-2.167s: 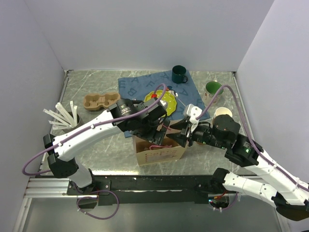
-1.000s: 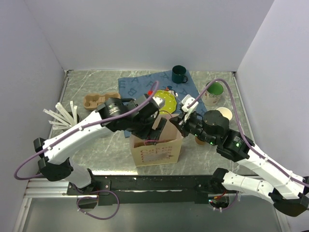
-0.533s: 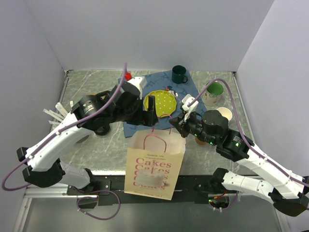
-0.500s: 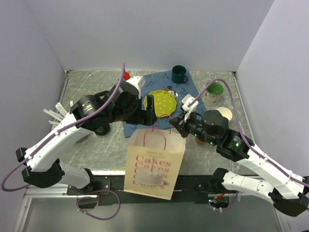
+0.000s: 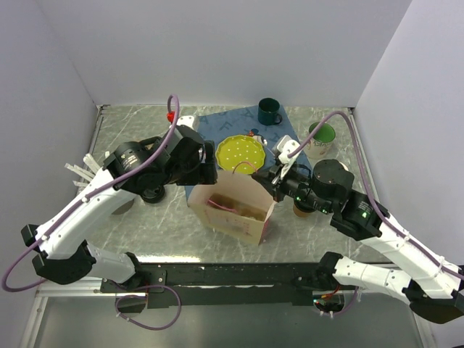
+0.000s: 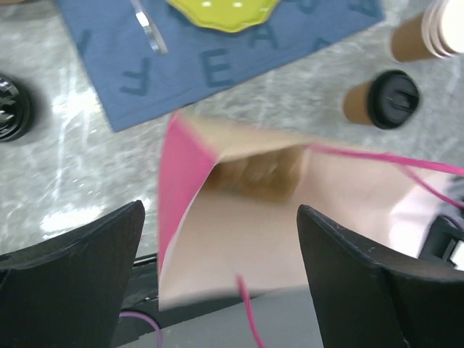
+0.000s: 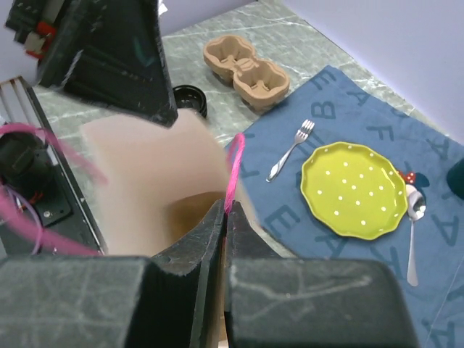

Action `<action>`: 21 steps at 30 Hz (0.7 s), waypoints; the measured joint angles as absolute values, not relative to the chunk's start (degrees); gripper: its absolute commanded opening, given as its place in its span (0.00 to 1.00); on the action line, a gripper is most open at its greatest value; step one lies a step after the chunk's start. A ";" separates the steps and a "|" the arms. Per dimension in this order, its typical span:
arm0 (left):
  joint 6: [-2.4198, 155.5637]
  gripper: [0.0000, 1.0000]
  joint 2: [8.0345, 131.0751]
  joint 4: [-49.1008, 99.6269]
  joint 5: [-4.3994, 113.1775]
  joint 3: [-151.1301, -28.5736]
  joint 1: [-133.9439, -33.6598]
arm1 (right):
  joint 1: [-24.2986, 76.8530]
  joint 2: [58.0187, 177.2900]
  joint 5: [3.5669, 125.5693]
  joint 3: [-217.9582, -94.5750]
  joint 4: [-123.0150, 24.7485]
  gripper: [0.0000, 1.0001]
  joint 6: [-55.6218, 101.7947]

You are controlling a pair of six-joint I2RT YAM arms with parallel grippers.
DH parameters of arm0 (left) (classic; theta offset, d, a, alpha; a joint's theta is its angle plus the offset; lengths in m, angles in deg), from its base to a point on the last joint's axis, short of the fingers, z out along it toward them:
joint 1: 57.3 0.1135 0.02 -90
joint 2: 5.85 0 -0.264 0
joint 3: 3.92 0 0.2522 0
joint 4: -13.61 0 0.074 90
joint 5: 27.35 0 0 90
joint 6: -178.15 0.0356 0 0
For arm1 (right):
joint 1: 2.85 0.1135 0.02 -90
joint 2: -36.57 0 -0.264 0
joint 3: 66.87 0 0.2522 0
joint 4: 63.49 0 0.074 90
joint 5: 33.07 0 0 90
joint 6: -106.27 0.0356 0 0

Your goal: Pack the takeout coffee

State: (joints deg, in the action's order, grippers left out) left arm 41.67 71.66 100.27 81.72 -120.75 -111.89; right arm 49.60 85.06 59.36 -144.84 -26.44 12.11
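The takeout coffee, a brown paper cup with a black lid, stands on the table right of the paper bag; in the top view the cup peeks out from under my right arm. The bag hangs open and tilted, with pink sides and pink string handles. My right gripper is shut on one pink handle at the bag's far right rim. My left gripper hangs open above the bag's mouth, holding nothing; in the top view it sits at the bag's far left.
A blue letter mat holds a yellow-green dotted plate, a fork and a spoon. A dark green mug and a second green mug stand behind. A cup carrier, a loose black lid and stacked cups are nearby.
The bag, lifted and swung toward the camera half a second ago, has swung back and hangs tilted above the table. My left gripper has drawn away to the back left, still open. The right grip holds.
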 measured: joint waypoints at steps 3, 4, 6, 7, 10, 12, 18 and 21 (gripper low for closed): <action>40.82 0.92 70.92 101.28 82.18 -119.50 -110.25 | 49.60 85.33 59.54 -144.84 -26.44 0.00 10.77; 40.78 0.93 70.37 101.21 82.22 -118.80 -109.57 | 49.60 85.50 59.54 -144.84 -26.44 0.02 10.29; 40.95 0.92 68.93 100.71 82.03 -117.08 -108.59 | 49.49 85.94 59.60 -144.84 -26.44 0.03 9.40; 41.26 0.91 67.95 100.29 81.90 -115.74 -107.85 | 49.36 86.22 59.60 -144.84 -26.46 0.04 9.07; 42.66 0.90 65.04 99.53 80.41 -111.63 -105.07 | 49.07 86.96 59.85 -144.84 -26.53 0.10 8.46; 43.92 0.89 64.23 98.81 79.49 -109.86 -102.88 | 48.94 87.31 60.02 -144.84 -26.55 0.18 8.09; 49.91 0.83 64.54 92.36 75.21 -108.27 -97.92 | 48.63 87.45 59.98 -144.84 -26.59 0.37 8.00; 53.08 0.80 65.09 87.66 71.73 -108.20 -96.52 | 48.63 87.25 59.80 -144.84 -26.53 0.46 8.57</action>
State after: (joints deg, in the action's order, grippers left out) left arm 53.08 65.09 87.66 71.73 -108.20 -96.52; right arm 48.63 87.25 59.80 -144.84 -26.53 8.57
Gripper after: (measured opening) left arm 0.830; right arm 0.383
